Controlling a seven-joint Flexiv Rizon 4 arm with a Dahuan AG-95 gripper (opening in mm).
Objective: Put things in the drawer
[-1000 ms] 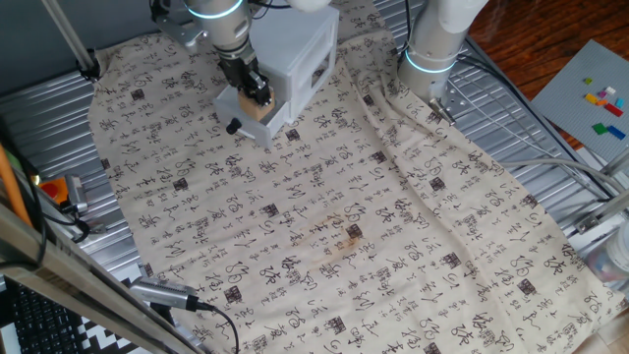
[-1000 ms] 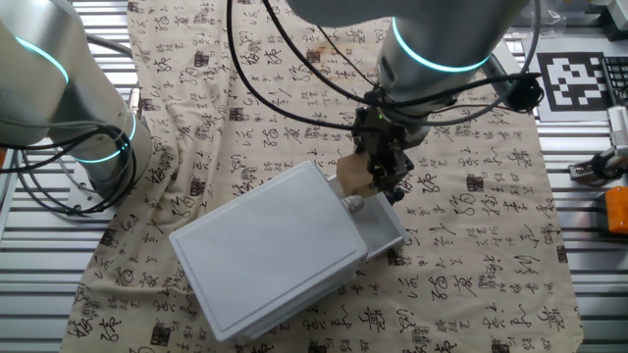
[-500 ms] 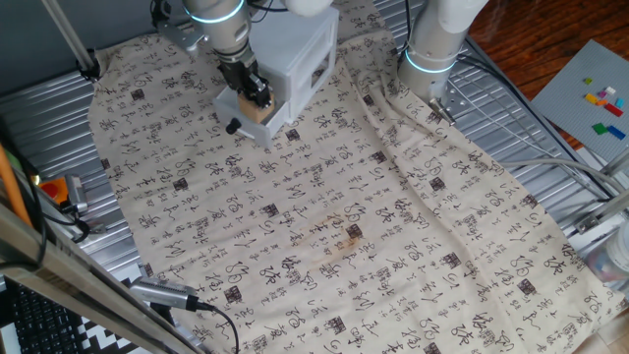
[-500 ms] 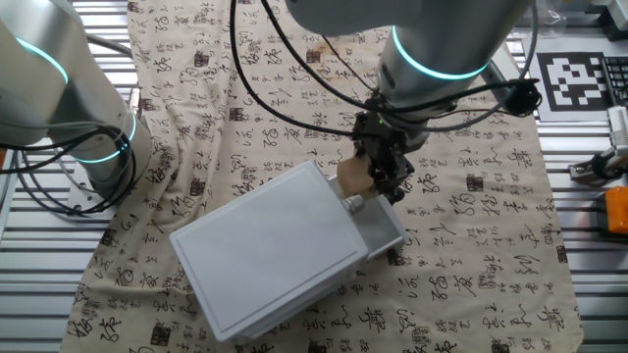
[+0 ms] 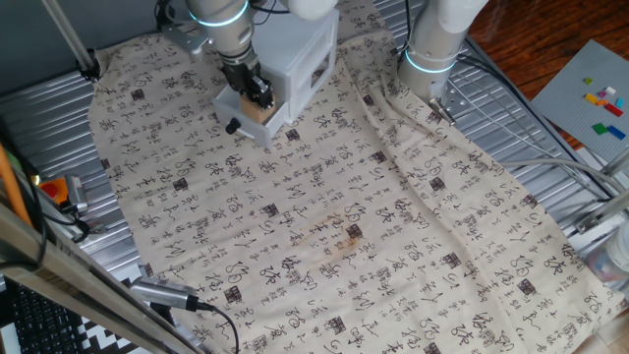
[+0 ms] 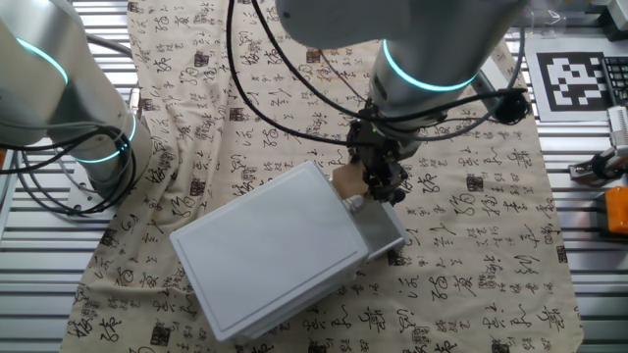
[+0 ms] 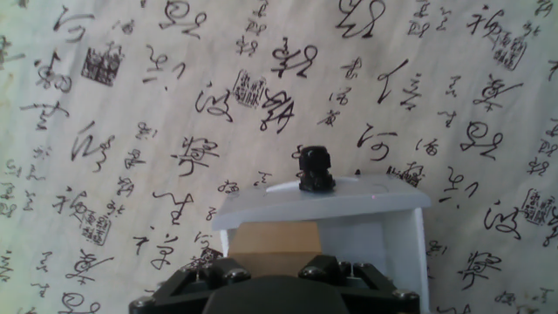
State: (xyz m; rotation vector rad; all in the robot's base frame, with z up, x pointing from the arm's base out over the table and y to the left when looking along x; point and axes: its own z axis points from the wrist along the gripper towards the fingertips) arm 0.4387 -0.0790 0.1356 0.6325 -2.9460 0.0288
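The light-tan wooden cube (image 5: 258,111) is held between my gripper's (image 5: 254,95) fingers, right over the pulled-out tray of the white-grey drawer cabinet (image 5: 307,51). In the other fixed view the cube (image 6: 346,179) hangs at the tray's (image 6: 385,231) inner end, next to the cabinet top (image 6: 265,255), with the gripper (image 6: 376,183) shut on it. In the hand view the cube (image 7: 272,237) sits inside the tray outline, behind the tray's front wall (image 7: 349,199) and its black knob (image 7: 316,170). The gripper (image 7: 272,267) fills the bottom edge.
A second robot arm's base (image 5: 433,47) stands to the right of the cabinet; it also shows in the other fixed view (image 6: 90,127). A brownish stain (image 5: 339,236) marks the printed cloth (image 5: 393,256). Ribbed metal table shows round the cloth. A grey board with coloured bricks (image 5: 595,93) lies far right.
The gripper with the cube has shifted slightly toward the cabinet and a little lower over the tray. The drawer has not moved.
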